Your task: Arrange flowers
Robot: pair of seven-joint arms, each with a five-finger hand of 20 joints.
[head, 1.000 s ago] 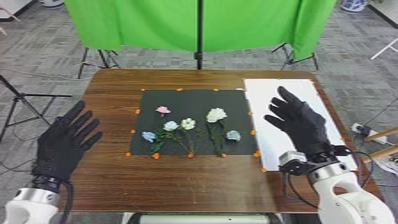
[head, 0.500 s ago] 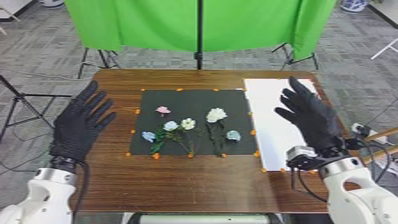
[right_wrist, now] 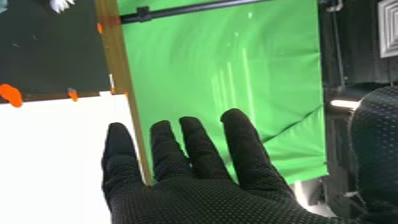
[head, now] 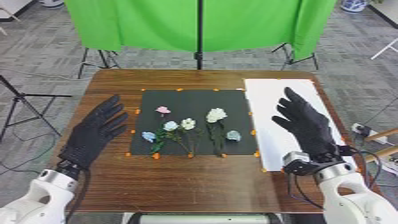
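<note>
In the head view, my left hand [head: 87, 136] is over the table's left side, fingers straight, left of the dark mat. My right hand [head: 308, 125] is above the white sheet, open and holding nothing. On the mat lie a pink flower [head: 163, 109], a large white flower [head: 216, 115], a cream flower [head: 187, 123], a pale blue-white flower [head: 171, 126], a blue flower [head: 148, 136] and a grey-green flower [head: 234, 135], several with green stems. In the right wrist view, my right hand [right_wrist: 200, 200] has its fingers extended; part of a white flower [right_wrist: 60, 5] shows.
The dark mat [head: 191, 97] and the white sheet [head: 271, 92] lie side by side on the brown table [head: 191, 185], with orange markers [head: 155, 156] along their edges. Beyond the table's far edge hangs a green cloth [head: 147, 30] with stands.
Since one second ago my left hand has moved rightward toward the mat. My right hand shifted away to the right, then came back slightly. The flowers have not moved.
</note>
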